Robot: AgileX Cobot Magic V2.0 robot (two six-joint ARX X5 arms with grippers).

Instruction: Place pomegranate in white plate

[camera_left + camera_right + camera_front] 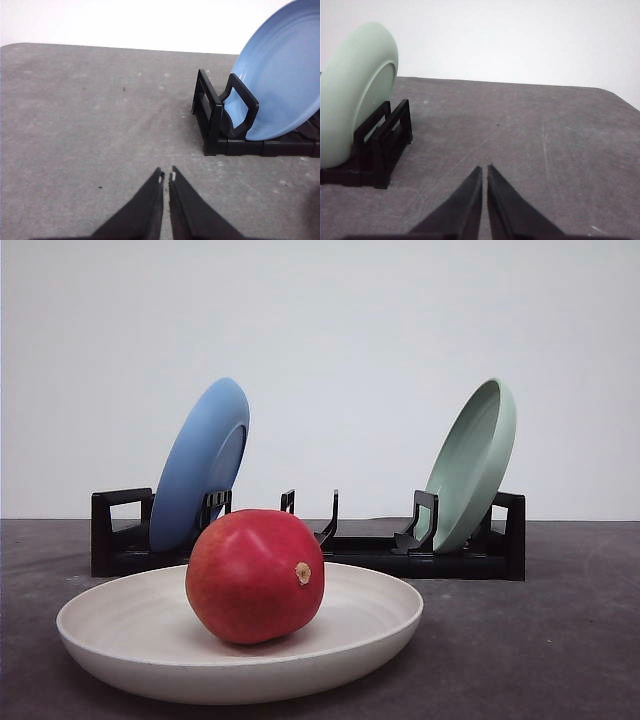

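The red pomegranate [255, 575] rests inside the cream-white plate [110, 635] at the front of the table, its tan stem nub facing right. No gripper touches it. In the left wrist view my left gripper [166, 176] is shut, its black fingers meeting over bare grey table beside the rack's left end. In the right wrist view my right gripper [484, 169] is shut too, above bare table to the right of the rack.
A black dish rack [470, 555] stands behind the white plate. A blue plate [200, 462] [280, 80] leans in its left end and a pale green plate [472, 462] [355, 92] in its right end. A white wall backs the table.
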